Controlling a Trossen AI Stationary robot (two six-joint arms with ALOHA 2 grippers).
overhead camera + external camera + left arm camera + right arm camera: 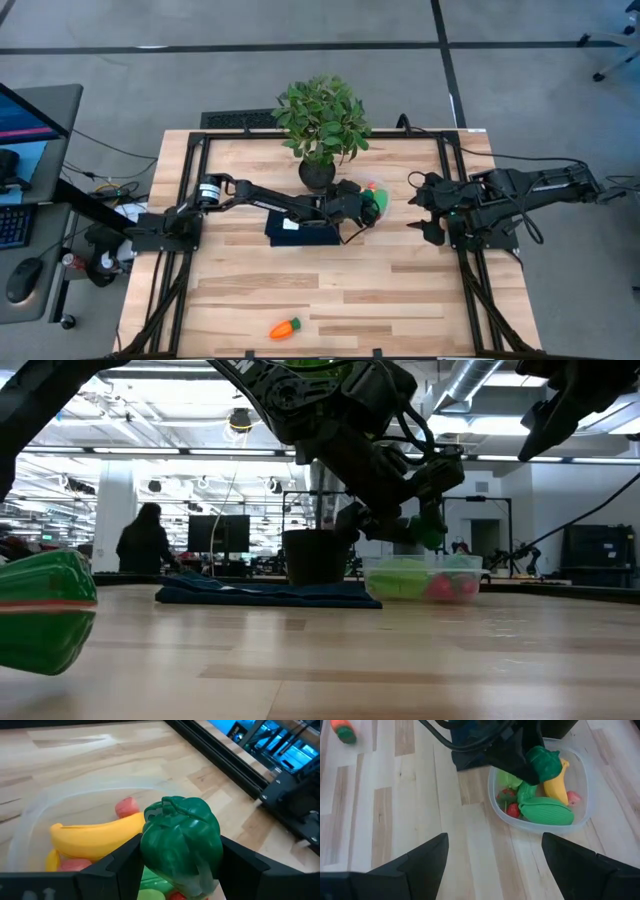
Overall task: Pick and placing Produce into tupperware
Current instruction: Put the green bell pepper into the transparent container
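Left gripper [181, 870] clamps a green pepper [182, 842] right over the tupperware [580, 765]; right gripper [492, 857] waits at the right, jaws wide, carrot [285, 328] near edge

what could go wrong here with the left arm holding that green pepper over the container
1. The left gripper holds the green pepper above a clear container already crowded with a banana and other green pieces; dropped, it might bounce or roll out.
2. The carrot lies far off near the table's front edge, a long reach.
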